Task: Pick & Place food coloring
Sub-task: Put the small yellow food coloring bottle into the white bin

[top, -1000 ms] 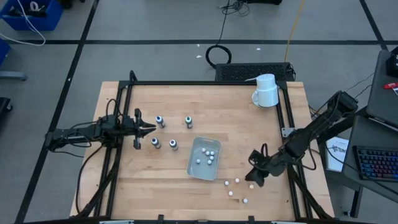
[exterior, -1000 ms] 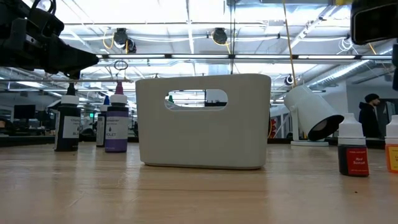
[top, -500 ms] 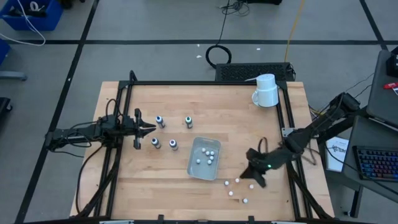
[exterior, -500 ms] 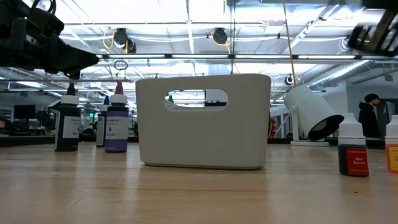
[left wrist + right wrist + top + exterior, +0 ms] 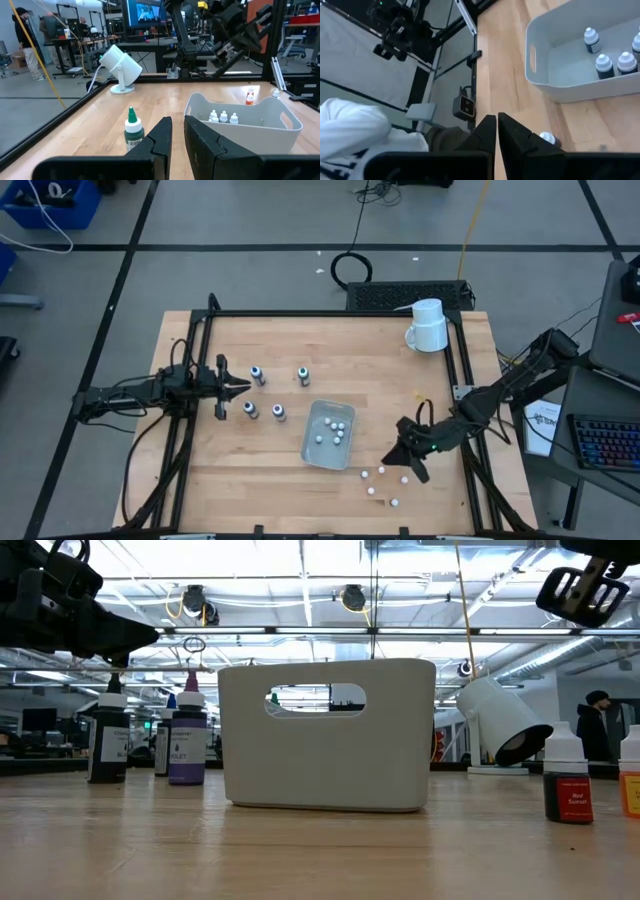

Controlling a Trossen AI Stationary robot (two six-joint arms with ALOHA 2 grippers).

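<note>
The right gripper point(image 5: 398, 456) hangs above the near right part of the table point(image 5: 400, 390), its fingers point(image 5: 487, 131) drawn in to a narrow slit with nothing between them. Just beneath and toward the table's front edge from it lie 5 loose white-capped food coloring bottles point(image 5: 381, 471); 1 of them shows right beside the fingertips in the right wrist view point(image 5: 547, 137). To the gripper's left, near but apart, sits the pale tray point(image 5: 312, 448), with 6 more white-capped bottles point(image 5: 338, 430) standing inside it; the right wrist view shows 4 of these on the tray's floor point(image 5: 604, 65). Well away from this gripper, at the far right corner, a white lamp stands with its head tilted.

The left gripper point(image 5: 243, 387) waits over the left side of the table, its fingers point(image 5: 161, 140) likewise nearly closed on nothing, leaving only a thin gap. 4 dark-capped bottles point(image 5: 257, 374) stand around its tip: 2 on the far side of it point(image 5: 303, 375) and 2 on the near side point(image 5: 250, 410), all between this gripper and the tray. The left wrist view shows 1 green-capped bottle point(image 5: 133, 131) upright just beside the fingers, touching neither.

From table height, the tray point(image 5: 326, 735) stands in the middle, dark bottles point(image 5: 187, 738) to one side and a red-labelled bottle point(image 5: 568, 780) to the other.
</note>
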